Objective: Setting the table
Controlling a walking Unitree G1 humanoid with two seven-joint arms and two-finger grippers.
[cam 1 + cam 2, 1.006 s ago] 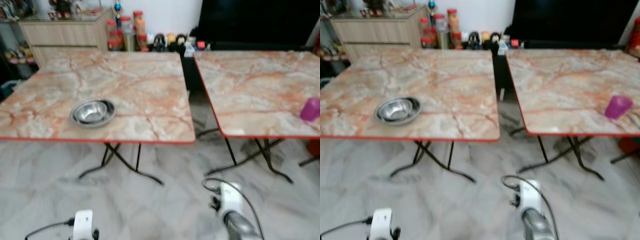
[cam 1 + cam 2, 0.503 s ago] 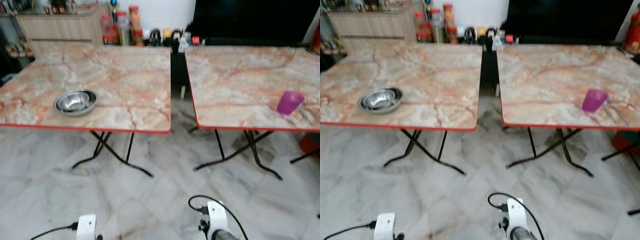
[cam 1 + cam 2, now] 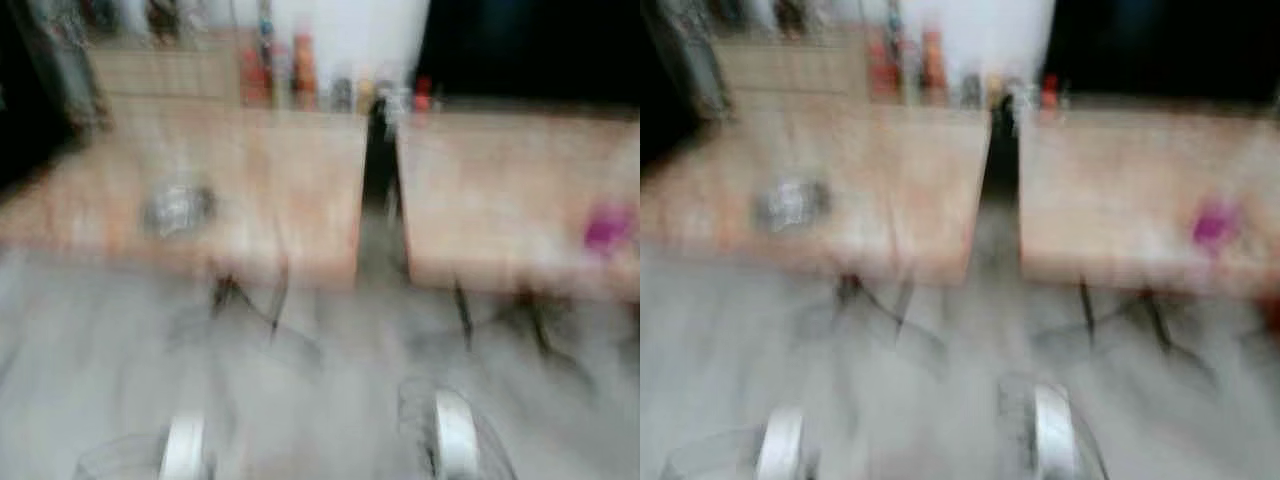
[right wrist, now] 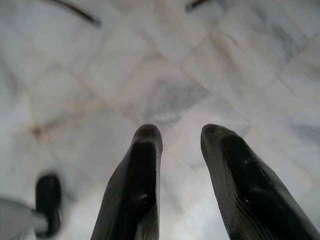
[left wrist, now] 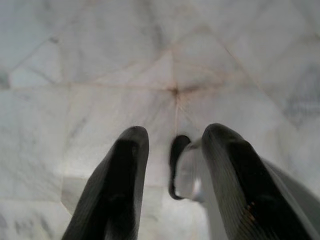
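The head views were badly smeared by motion. 2 tables with pinkish marbled tops stood side by side, a narrow dark gap between them: the left table (image 3: 250,190) and the right table (image 3: 510,200). Each rested on thin dark crossed legs above a pale grey marble-tiled floor (image 3: 330,370). A silvery bowl (image 3: 178,208) lay on the left table, toward its left front part. A purple cup (image 3: 608,226) stood on the right table near its right end, well apart from the bowl. Behind the tables, a row of bottles and jars (image 3: 300,75) lined a white wall, with a wooden cabinet (image 3: 170,70) to the left and a large black panel (image 3: 530,50) to the right.

Both arms hung low over the floor. The left gripper (image 5: 172,145) pointed down at the tiles, its 2 black fingers apart with nothing between them. The right gripper (image 4: 180,137) likewise had its fingers spread and empty above the tiles.
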